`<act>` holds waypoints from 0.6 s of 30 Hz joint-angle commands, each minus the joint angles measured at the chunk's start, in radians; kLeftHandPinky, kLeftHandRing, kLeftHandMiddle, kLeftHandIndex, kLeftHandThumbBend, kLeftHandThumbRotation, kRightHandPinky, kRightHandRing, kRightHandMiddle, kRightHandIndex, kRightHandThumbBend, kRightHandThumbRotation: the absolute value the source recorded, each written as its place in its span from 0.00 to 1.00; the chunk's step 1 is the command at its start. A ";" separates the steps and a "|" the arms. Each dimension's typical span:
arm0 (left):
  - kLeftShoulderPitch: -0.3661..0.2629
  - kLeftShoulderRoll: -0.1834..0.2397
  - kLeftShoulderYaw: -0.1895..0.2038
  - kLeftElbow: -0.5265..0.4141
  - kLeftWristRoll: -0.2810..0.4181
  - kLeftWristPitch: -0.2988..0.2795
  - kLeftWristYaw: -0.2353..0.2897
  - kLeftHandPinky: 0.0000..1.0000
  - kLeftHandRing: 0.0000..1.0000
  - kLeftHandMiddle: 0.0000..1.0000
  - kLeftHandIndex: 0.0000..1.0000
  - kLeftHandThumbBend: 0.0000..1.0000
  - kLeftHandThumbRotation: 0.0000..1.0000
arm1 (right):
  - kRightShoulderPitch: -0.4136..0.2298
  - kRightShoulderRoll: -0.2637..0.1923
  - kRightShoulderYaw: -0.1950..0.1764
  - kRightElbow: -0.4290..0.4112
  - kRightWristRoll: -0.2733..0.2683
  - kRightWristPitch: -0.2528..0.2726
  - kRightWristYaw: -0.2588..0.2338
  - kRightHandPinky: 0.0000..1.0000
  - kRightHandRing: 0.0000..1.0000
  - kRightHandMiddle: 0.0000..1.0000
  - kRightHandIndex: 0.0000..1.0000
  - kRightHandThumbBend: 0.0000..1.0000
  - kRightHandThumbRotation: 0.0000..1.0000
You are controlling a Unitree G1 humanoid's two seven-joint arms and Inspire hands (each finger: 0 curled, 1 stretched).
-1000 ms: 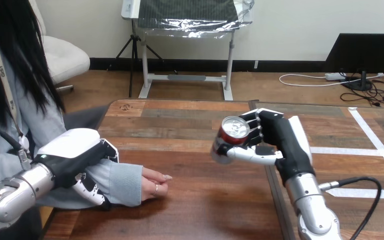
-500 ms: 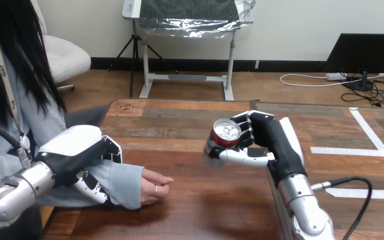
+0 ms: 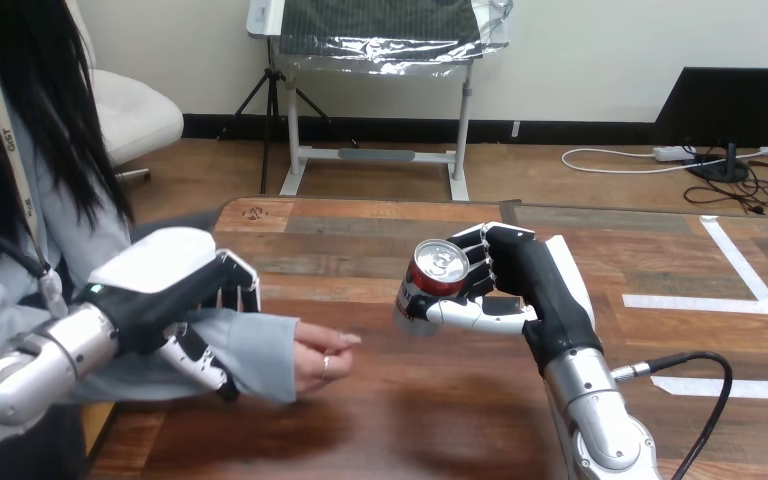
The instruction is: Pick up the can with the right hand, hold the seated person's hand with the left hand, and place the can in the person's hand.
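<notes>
Two hands of yours are at work over the table [image 3: 380,430], so start with the nearer one. Your left hand [image 3: 165,285] is closed on the person's forearm [image 3: 260,350], with its fingers [image 3: 240,290] curled over the top of the pale blue sleeve and its thumb [image 3: 200,360] hooked beneath. Just beyond those fingers, the person's hand [image 3: 322,352] sticks out of the cuff, loosely curled and pointing toward your right hand; you cannot tell whether it rests on the wood. A little farther on, your right hand [image 3: 520,290] is clamped on the can [image 3: 430,285], fingers wrapped round the far side and thumb across the near side. The can sits at the fingertip end of that hand, held clear of the table and tilted so its silver top with the pull tab faces up toward you. Its side is red above and silvery white below, and any print on it is too small to read. It hangs between your two hands, apart from the person's hand. Past your right hand, white tape lines [image 3: 730,300] cross the wood.
</notes>
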 commanded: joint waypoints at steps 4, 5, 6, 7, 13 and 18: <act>-0.073 -0.013 0.067 -0.129 -0.069 -0.017 -0.005 0.25 0.31 0.37 0.39 0.93 0.00 | -0.026 0.010 0.006 -0.097 -0.011 0.014 -0.020 0.33 0.39 0.46 0.49 0.80 0.00; -0.073 -0.014 0.068 -0.137 -0.073 -0.012 -0.012 0.25 0.30 0.37 0.39 0.93 0.00 | -0.025 0.011 0.006 -0.099 -0.011 0.014 -0.019 0.33 0.39 0.46 0.49 0.80 0.00; -0.072 -0.014 0.070 -0.143 -0.076 -0.009 -0.017 0.25 0.30 0.37 0.39 0.92 0.00 | -0.024 0.012 0.006 -0.100 -0.011 0.014 -0.018 0.33 0.39 0.46 0.49 0.80 0.00; -0.071 -0.014 0.071 -0.147 -0.079 -0.006 -0.021 0.25 0.30 0.37 0.38 0.92 0.00 | -0.024 0.013 0.005 -0.100 -0.012 0.014 -0.017 0.33 0.39 0.46 0.49 0.80 0.00; -0.064 -0.015 0.083 -0.188 -0.083 0.007 -0.034 0.24 0.29 0.36 0.37 0.92 0.00 | -0.021 0.018 0.004 -0.103 -0.015 0.013 -0.019 0.33 0.38 0.45 0.49 0.80 0.00; -0.063 -0.017 0.090 -0.205 -0.091 0.006 -0.045 0.23 0.28 0.35 0.37 0.93 0.00 | -0.020 0.016 0.008 -0.106 -0.021 0.015 -0.023 0.33 0.38 0.45 0.49 0.80 0.00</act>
